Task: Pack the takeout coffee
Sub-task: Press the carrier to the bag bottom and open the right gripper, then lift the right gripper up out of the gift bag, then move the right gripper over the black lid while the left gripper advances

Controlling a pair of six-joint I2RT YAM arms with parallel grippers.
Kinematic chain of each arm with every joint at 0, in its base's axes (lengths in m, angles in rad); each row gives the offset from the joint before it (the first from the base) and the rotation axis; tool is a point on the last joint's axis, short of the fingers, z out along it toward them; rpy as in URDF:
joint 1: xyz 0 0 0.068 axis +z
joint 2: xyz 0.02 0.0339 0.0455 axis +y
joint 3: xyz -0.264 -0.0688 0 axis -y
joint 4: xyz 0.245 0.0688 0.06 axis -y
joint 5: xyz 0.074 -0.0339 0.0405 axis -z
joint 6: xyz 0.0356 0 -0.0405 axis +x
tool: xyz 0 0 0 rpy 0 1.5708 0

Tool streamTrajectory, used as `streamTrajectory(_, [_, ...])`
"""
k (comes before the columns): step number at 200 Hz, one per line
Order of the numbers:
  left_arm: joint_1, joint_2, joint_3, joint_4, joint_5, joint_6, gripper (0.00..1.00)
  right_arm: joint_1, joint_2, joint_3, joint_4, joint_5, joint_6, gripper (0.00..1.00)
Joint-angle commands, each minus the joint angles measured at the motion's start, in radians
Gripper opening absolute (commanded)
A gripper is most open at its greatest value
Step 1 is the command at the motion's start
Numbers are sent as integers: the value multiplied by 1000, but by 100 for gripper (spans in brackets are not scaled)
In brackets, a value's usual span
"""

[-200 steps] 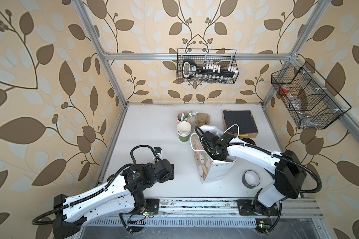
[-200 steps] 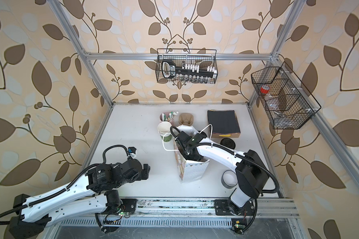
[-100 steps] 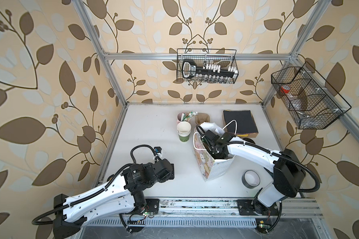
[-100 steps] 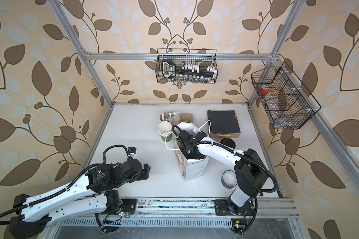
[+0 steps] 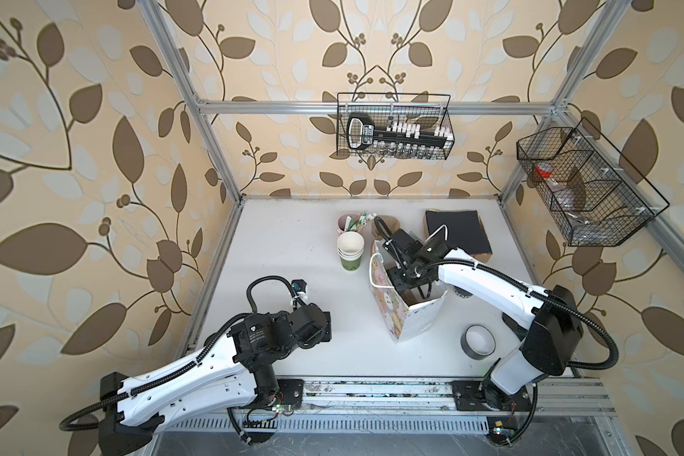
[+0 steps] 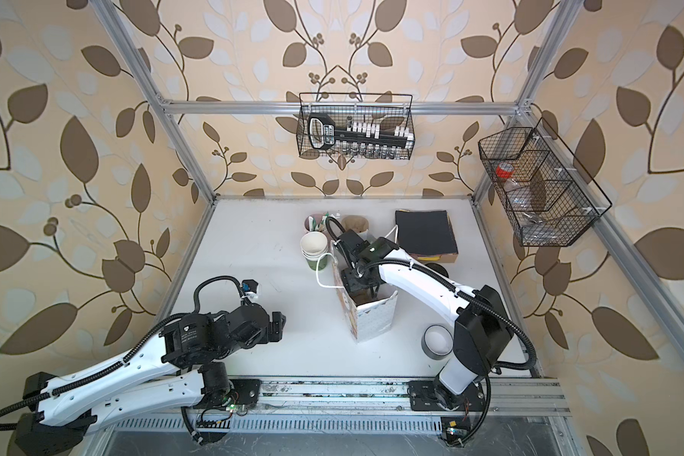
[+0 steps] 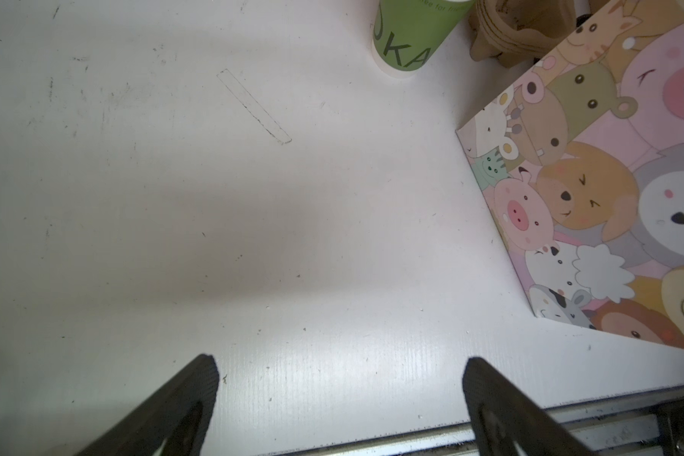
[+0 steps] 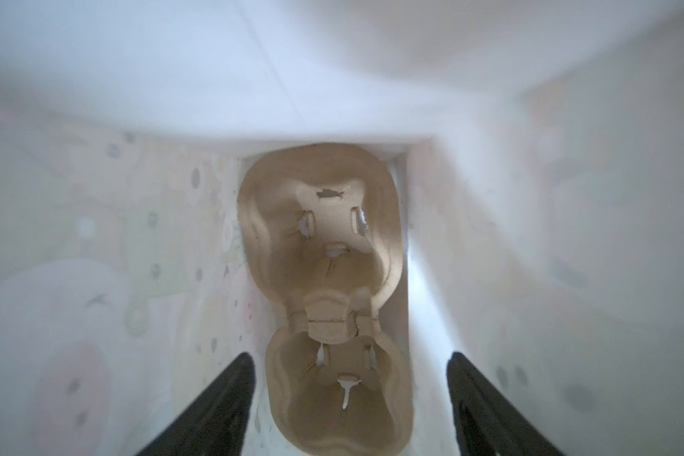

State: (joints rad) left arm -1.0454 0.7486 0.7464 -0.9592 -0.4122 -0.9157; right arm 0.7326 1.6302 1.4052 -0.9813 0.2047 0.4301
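My right gripper (image 8: 350, 355) is open inside the cartoon-animal paper bag (image 5: 415, 319) that stands at mid-table. Under it, on the bag's floor, lies a brown pulp cup carrier (image 8: 320, 237); the fingers (image 8: 230, 395) stand clear on either side of it. The takeout coffee (image 5: 461, 293) is a dark cup just right of the bag, mostly hidden by my right forearm; its black top (image 6: 438, 271) shows in a top view. My left gripper (image 7: 340, 360) is open and empty, low over the bare table, left of the bag (image 7: 609, 197).
Behind the bag stand a stack of white-and-green cups (image 5: 350, 248), a pink cup of sachets (image 5: 348, 223), brown carriers (image 5: 386, 225) and black napkins on a box (image 5: 457, 233). A tape roll (image 5: 478, 342) lies front right. Wire baskets (image 5: 393, 126) hang on the walls.
My right gripper has stayed in the bag's mouth, shifted slightly toward the back, and its jaws have widened. The bag's handle has moved with it. The left arm has not moved.
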Motion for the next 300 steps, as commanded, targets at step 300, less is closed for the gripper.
streamTrajectory(300, [26, 51, 90, 139, -31, 160, 99, -618, -498, -51, -124, -43, 56, 100])
